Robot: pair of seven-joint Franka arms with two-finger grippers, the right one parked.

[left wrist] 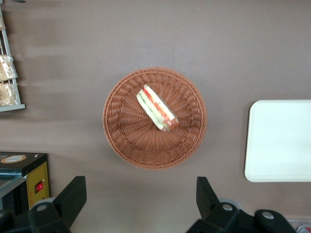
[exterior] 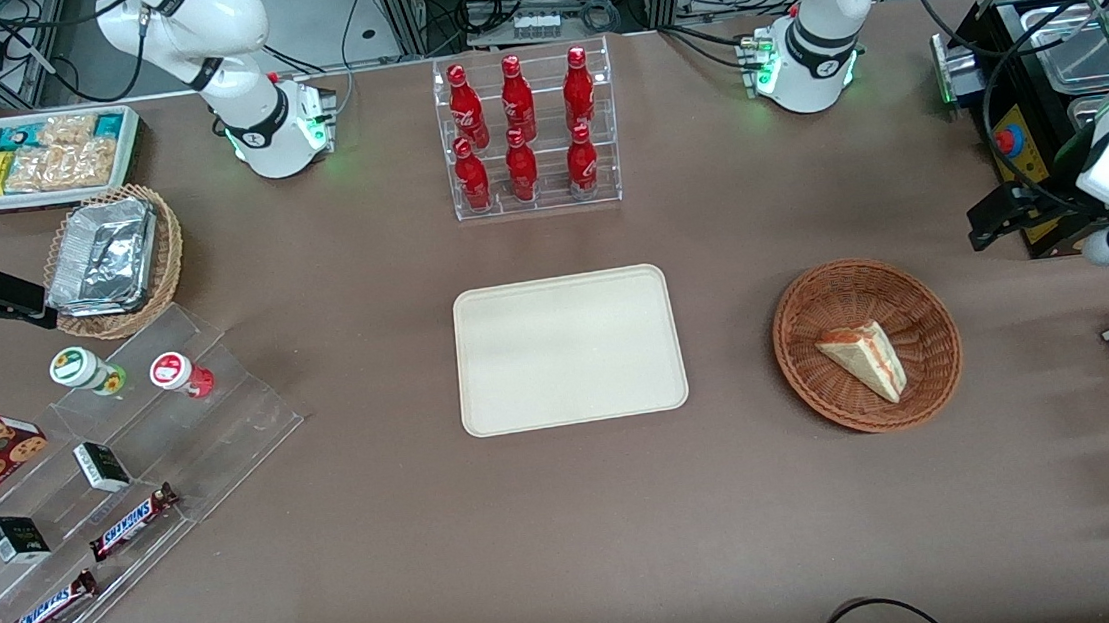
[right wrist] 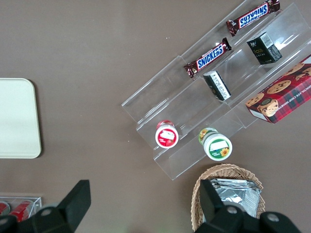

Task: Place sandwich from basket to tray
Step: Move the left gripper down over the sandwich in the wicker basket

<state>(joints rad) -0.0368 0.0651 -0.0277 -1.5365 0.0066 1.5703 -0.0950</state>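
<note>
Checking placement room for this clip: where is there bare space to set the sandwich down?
The tray is bare. Bare table lies between it and the basket holding the sandwich. It is crowded toward the parked arm's end of the table. The gripper hangs open, high above the basket.

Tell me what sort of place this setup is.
Probably a robotics lab staged as a snack counter: cabled racks edge a brown table bearing a clear rack of red bottles, a triangular sandwich in a reddish-brown wicker basket, and a cream rectangular tray. The open left gripper hangs above the table beside the basket.
</note>
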